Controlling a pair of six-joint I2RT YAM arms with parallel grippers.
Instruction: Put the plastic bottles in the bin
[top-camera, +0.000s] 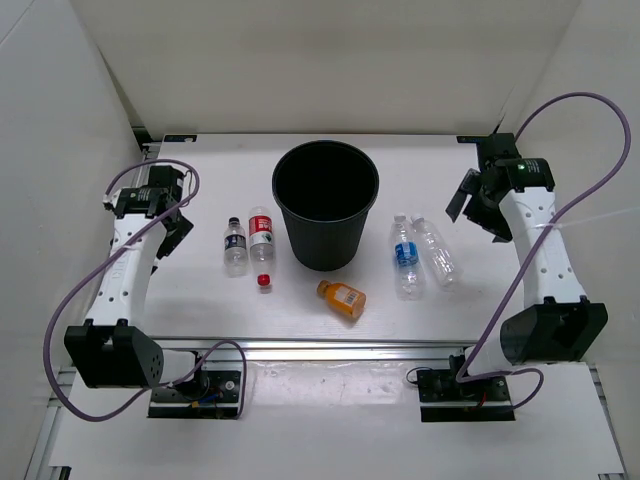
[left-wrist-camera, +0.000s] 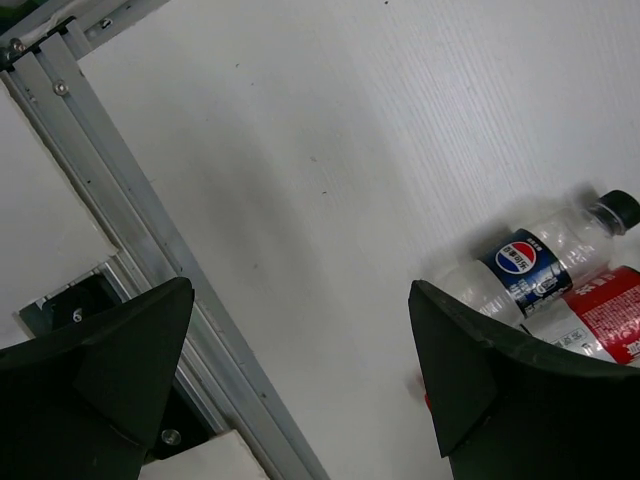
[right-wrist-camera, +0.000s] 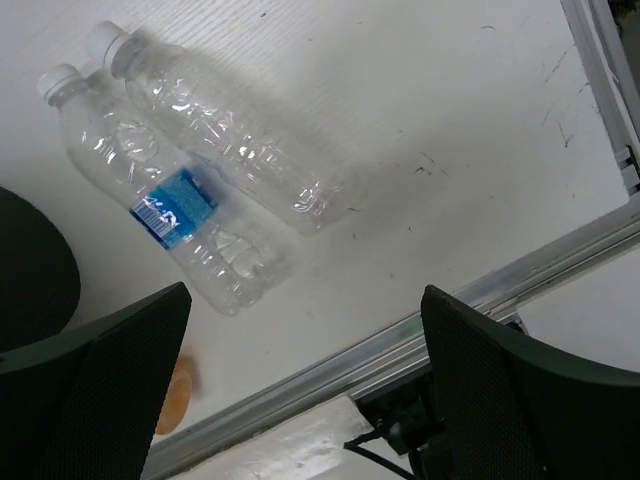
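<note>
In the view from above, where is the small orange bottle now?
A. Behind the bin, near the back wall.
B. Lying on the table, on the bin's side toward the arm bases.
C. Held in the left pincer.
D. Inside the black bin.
B: the orange bottle lies on its side on the table, apart from the bin, between it and the arm bases.
</note>
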